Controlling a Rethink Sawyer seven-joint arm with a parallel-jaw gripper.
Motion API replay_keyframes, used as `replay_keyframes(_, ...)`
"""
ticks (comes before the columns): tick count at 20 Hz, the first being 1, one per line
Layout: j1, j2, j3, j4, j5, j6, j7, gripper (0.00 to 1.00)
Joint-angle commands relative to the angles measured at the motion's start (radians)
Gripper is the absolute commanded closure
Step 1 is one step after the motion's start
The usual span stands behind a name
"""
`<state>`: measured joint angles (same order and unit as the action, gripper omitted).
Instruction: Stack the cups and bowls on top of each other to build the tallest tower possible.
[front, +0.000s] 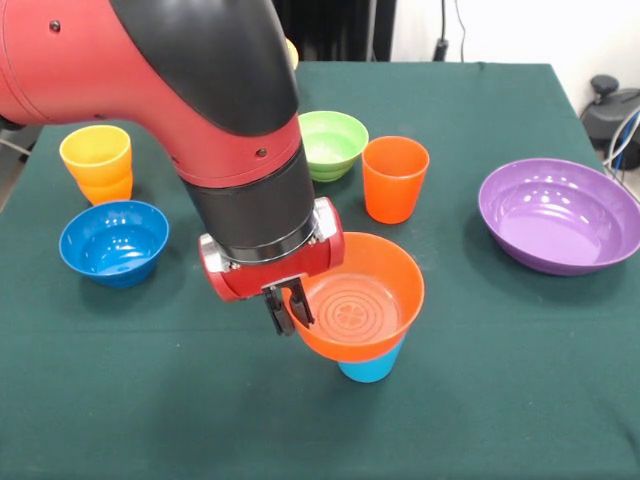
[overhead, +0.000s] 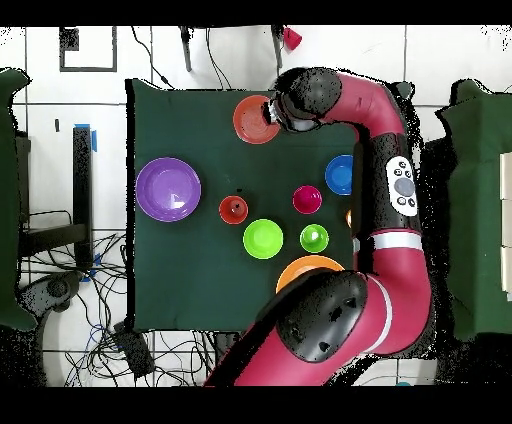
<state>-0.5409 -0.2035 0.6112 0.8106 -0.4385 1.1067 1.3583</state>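
The orange bowl (front: 365, 300) sits upright on a light blue cup (front: 370, 370), a two-piece tower near the table's front edge. My gripper (front: 288, 308) is shut on the bowl's left rim, one finger inside and one outside. In the overhead view the gripper (overhead: 272, 112) is at the edge of the same bowl (overhead: 250, 118). An orange cup (front: 395, 178), light green bowl (front: 332, 143), purple bowl (front: 560, 215), blue bowl (front: 113, 240) and yellow-orange cup (front: 97, 162) stand apart. The magenta cup (overhead: 307, 199) and green cup (overhead: 314, 238) show only from overhead.
The large yellow bowl (overhead: 303, 268) is near the robot's base, partly under the arm. The arm's bulk hides the table's middle rear in the front view. The green table (front: 500, 400) ends just in front of the tower.
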Motion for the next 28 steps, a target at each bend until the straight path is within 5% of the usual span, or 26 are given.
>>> replay_keyframes(1,0.047,-0.015,-0.070,0.031,-0.034,0.045,0.010,1.00)
replay_keyframes(28,0.079,-0.054,-0.143,0.124,0.042,-0.006,0.114,1.00)
